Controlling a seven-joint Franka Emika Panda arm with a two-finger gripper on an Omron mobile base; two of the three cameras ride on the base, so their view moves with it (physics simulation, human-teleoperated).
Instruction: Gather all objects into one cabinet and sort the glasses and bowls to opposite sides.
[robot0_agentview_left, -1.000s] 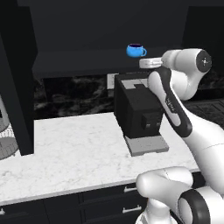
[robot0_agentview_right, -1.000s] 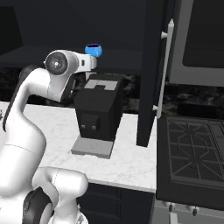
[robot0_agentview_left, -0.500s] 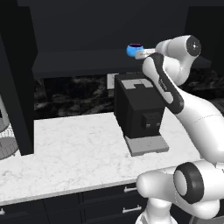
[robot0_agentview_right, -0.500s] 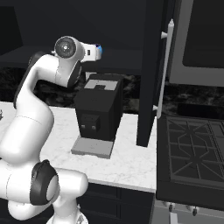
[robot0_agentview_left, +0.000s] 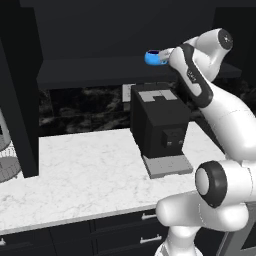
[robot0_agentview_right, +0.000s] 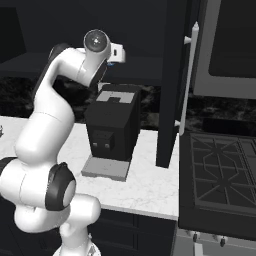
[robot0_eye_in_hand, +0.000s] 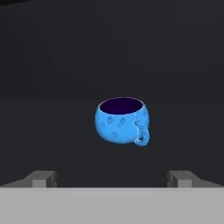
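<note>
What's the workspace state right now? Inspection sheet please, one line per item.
Surface: white marble counter, bare in front of the coffee machine.
Job's things: blue cup upright on the dark cabinet shelf, handle toward the camera's right in the hand view.
Clutter: black coffee machine; wire basket at left edge.
Grippers: gripper open, facing the blue cup, apart from it.
Cables: nothing seen.
Surroundings: stove to the right, dark drawers below.

The cup (robot0_eye_in_hand: 121, 120) is bright blue with a faint dotted pattern and a dark purple inside. Behind it, the cabinet (robot0_agentview_left: 90, 70) is black. Below the cup, the coffee machine (robot0_agentview_left: 160, 120) is black with a grey top panel, on a white marbled counter (robot0_agentview_left: 85, 170).
</note>
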